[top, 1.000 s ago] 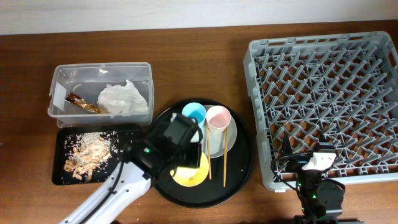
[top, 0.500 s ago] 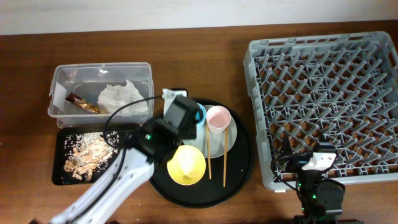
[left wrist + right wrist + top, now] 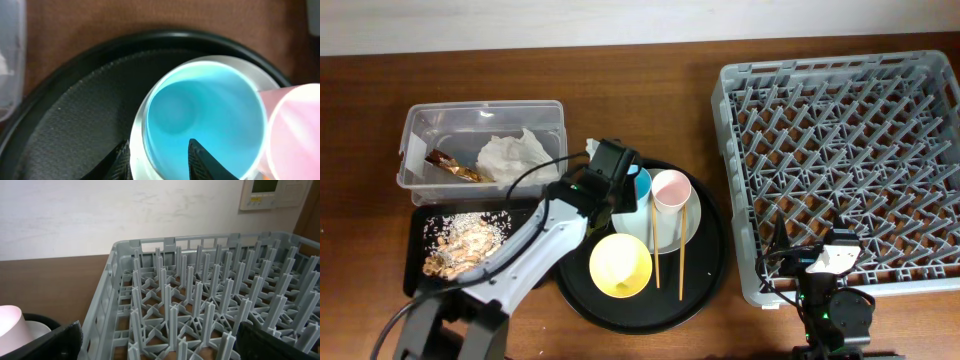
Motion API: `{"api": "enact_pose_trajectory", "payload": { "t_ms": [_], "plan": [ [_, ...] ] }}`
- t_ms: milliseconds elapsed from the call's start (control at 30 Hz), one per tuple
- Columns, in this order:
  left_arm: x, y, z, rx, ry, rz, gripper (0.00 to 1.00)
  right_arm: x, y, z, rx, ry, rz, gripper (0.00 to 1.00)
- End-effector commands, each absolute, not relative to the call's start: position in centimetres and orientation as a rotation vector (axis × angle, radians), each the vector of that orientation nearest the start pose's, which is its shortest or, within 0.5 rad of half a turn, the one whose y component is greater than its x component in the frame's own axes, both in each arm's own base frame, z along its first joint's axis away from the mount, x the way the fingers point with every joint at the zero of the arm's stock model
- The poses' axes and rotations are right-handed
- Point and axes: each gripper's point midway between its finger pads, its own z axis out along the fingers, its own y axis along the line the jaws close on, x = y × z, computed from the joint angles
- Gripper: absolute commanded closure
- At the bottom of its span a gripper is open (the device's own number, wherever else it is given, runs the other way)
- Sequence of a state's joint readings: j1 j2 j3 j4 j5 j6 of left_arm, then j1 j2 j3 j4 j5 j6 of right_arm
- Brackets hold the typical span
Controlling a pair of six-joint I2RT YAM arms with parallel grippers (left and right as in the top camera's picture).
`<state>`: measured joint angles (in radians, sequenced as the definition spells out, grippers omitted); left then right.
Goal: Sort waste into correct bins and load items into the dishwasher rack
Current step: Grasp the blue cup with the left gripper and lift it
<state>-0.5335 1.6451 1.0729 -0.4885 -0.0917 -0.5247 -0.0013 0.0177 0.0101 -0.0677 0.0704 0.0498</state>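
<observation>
My left gripper (image 3: 625,188) (image 3: 160,161) is open and straddles the near rim of the light-blue cup (image 3: 640,181) (image 3: 205,112), one finger inside it and one outside. The cup stands on the white plate (image 3: 667,233) (image 3: 137,150) next to the pink cup (image 3: 671,189) (image 3: 295,132). The yellow bowl (image 3: 620,265) and two chopsticks (image 3: 681,250) lie on the same round tray. The clear tub (image 3: 420,120) holds the napkin (image 3: 512,153) and wrapper (image 3: 453,165). The shallow black tray (image 3: 520,215) holds food scraps (image 3: 458,245). My right gripper (image 3: 817,262) (image 3: 160,345) is open and empty at the near edge of the grey rack (image 3: 840,160) (image 3: 200,295).
The big round black tray (image 3: 705,270) (image 3: 65,130) sits between the bins and the rack on the brown wooden table. A white wall runs along the far edge of the table.
My left gripper has moved from over the yellow bowl toward the far side of the round tray and now sits at the light-blue cup. The bowl lies uncovered. The right arm has not moved.
</observation>
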Motion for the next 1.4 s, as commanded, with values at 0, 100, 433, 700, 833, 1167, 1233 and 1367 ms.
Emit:
{"api": "enact_pose_trajectory", "payload": {
  "t_ms": [0,100,433,700,833,1167,1233,1367],
  "plan": [
    [35.1,-19.3,7.1,-0.02,2.677,-0.264,0.67,24.6,-1.5,15.5,0.107,1.649,-0.027,0.01],
    [35.1,-19.4,7.1,-0.02,2.677,-0.264,0.75,24.6,-1.5,15.5,0.107,1.649,-0.027,0.02],
    [35.1,-19.3,7.1,-0.015,2.679,-0.255,1.0,24.6,-1.5,15.5,0.107,1.649,-0.027,0.01],
    [36.0,-17.9,11.5,-0.073,2.568,-0.312,1.0,24.6,-1.5,15.5,0.107,1.649,-0.027,0.01],
    [36.2,-16.4,17.9,-0.122,2.414,-0.44,1.0,24.6,-1.5,15.5,0.107,1.649,-0.027,0.01],
    [31.6,-16.3,29.1,0.058,2.18,-1.216,1.0,24.6,-0.1,15.4,0.047,1.657,0.039,0.01],
    [30.5,-16.1,30.4,0.116,2.142,-1.384,1.0,24.6,-0.1,15.4,0.05,1.657,0.044,0.01],
    [29.3,-16.3,31.5,0.179,2.108,-1.502,1.0,24.6,1.4,15.8,0.109,1.643,0.235,0.01]
  ]
}}
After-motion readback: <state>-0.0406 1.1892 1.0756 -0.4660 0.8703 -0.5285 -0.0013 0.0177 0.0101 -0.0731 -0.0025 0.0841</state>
